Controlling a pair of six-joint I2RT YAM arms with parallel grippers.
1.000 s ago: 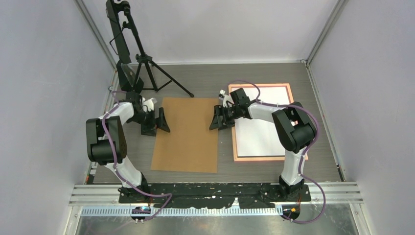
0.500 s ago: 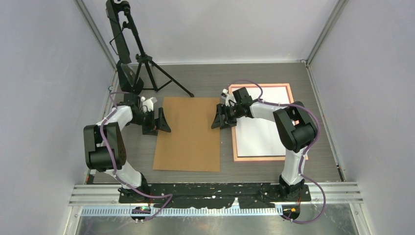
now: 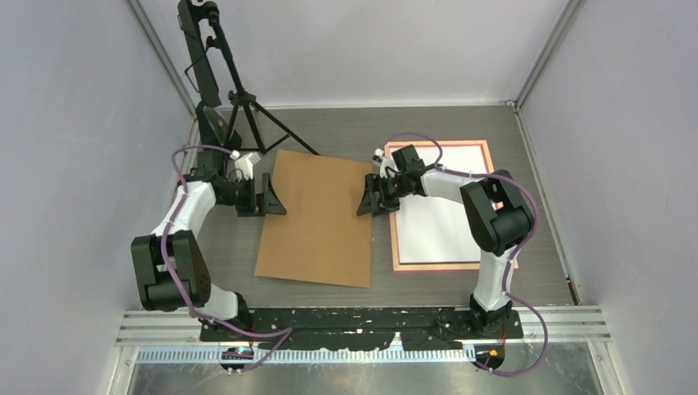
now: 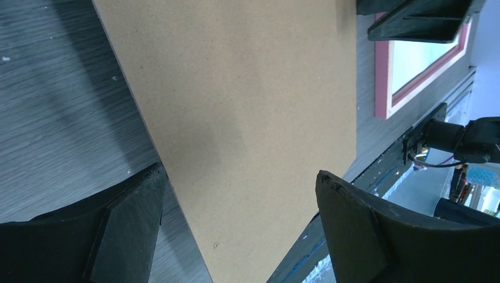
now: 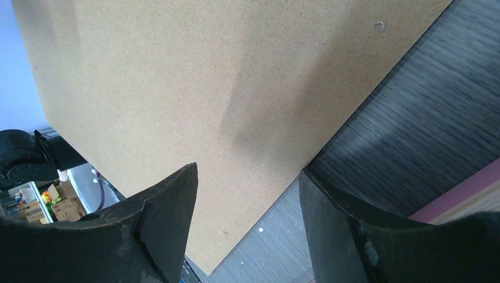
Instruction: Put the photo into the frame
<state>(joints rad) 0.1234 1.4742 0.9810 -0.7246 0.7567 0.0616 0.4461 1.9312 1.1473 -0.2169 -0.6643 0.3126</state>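
The salmon-pink frame (image 3: 397, 239) lies flat at the right of the table. A white sheet (image 3: 436, 222) fills it, apparently the photo lying white back up; no print shows. A plain brown backing board (image 3: 317, 218) is in the middle, slightly turned, its left edge raised off the table. My left gripper (image 3: 267, 196) stands open at the board's left edge, with that edge running between its fingers (image 4: 135, 203). My right gripper (image 3: 369, 197) stands open at the board's right edge, between board and frame. Its wrist view shows the board (image 5: 177, 76) under open fingers (image 5: 171, 203) and a frame corner (image 5: 466, 197).
A black tripod (image 3: 247, 115) stands at the far left, its legs reaching close to the board's far left corner. Grey walls close in three sides. A metal rail (image 3: 362, 325) with the arm bases runs along the near edge.
The board has slid a little away from the bases and turned slightly clockwise. My left gripper has risen with the board's left edge. The right gripper has barely moved.
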